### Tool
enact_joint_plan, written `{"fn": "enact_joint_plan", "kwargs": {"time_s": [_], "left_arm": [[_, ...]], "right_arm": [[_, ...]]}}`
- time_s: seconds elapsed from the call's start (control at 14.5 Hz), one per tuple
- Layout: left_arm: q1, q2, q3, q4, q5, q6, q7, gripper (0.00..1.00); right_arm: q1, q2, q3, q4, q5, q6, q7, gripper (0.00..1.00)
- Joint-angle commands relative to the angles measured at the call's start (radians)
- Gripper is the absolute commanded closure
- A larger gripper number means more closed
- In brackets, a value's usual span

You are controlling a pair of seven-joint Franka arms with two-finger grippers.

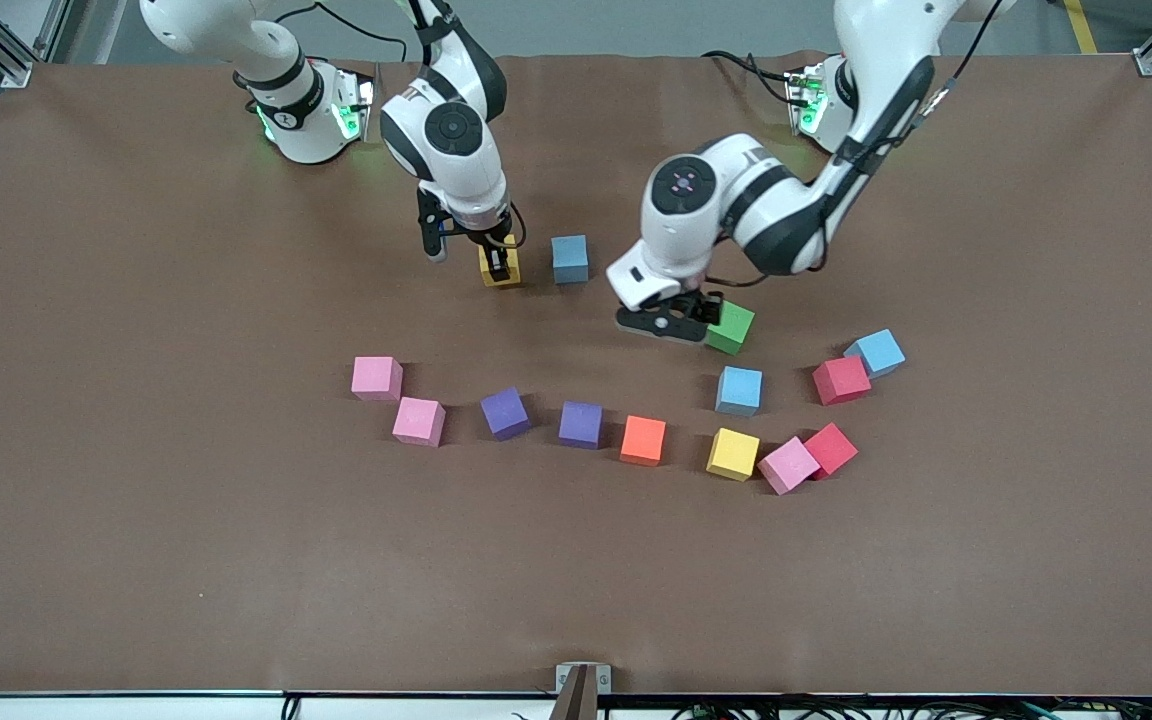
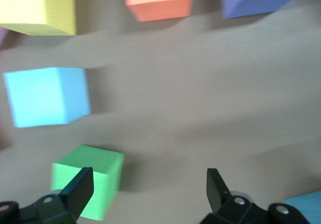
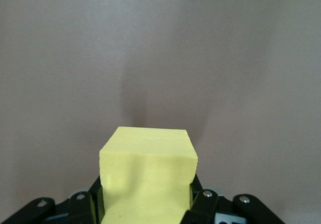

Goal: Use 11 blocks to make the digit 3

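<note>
My right gripper (image 1: 498, 262) is shut on a yellow block (image 1: 499, 270) (image 3: 148, 179), low over the table beside a blue block (image 1: 570, 259). My left gripper (image 1: 676, 322) (image 2: 148, 189) is open and well above the table, with nothing between its fingers. The green block (image 1: 732, 327) (image 2: 88, 184) sits just outside one finger. Loose blocks lie nearer the front camera: two pink (image 1: 377, 378), two purple (image 1: 505, 412), orange (image 1: 643, 440), yellow (image 1: 733, 454), pink (image 1: 788, 465) and light blue (image 1: 739, 390). Another light blue block (image 1: 876, 352) lies toward the left arm's end. The digit 3 is not in view.
Two red cubes stand among the blocks: one (image 1: 841, 380) touches the light blue block toward the left arm's end, the other (image 1: 831, 449) touches the pink one. The brown table (image 1: 236, 560) stretches bare toward the front camera.
</note>
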Motion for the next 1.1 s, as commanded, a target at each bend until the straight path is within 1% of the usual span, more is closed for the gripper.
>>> {"fn": "enact_joint_plan", "kwargs": {"time_s": [0.0,0.14,0.28,0.41,0.62,0.96,1.03], "left_arm": [[0.055,-0.059,-0.008,-0.082,0.024,0.019,0.088,0.01],[0.078,-0.060,-0.006,-0.126,0.032,0.103,0.114,0.01],[0.124,-0.060,-0.007,-0.180,0.102,0.192,0.120,0.01],[0.138,-0.060,-0.008,-0.221,0.136,0.240,0.122,0.01],[0.159,-0.063,-0.009,-0.266,0.144,0.272,0.153,0.01],[0.167,-0.074,-0.017,-0.307,0.144,0.303,0.156,0.01],[0.167,-0.072,-0.015,-0.315,0.144,0.317,0.156,0.03]], "right_arm": [[0.016,0.054,-0.003,-0.004,0.007,0.069,0.048,1.00],[0.030,0.071,-0.005,0.000,0.007,0.100,0.070,1.00],[0.030,0.077,-0.003,0.005,0.007,0.100,0.072,1.00],[0.050,0.081,-0.003,0.008,0.007,0.102,0.093,1.00],[0.056,0.100,-0.003,0.025,0.007,0.102,0.105,0.99],[0.056,0.112,-0.003,0.051,0.007,0.102,0.124,0.99],[0.058,0.117,-0.003,0.054,0.007,0.102,0.125,0.99]]}}
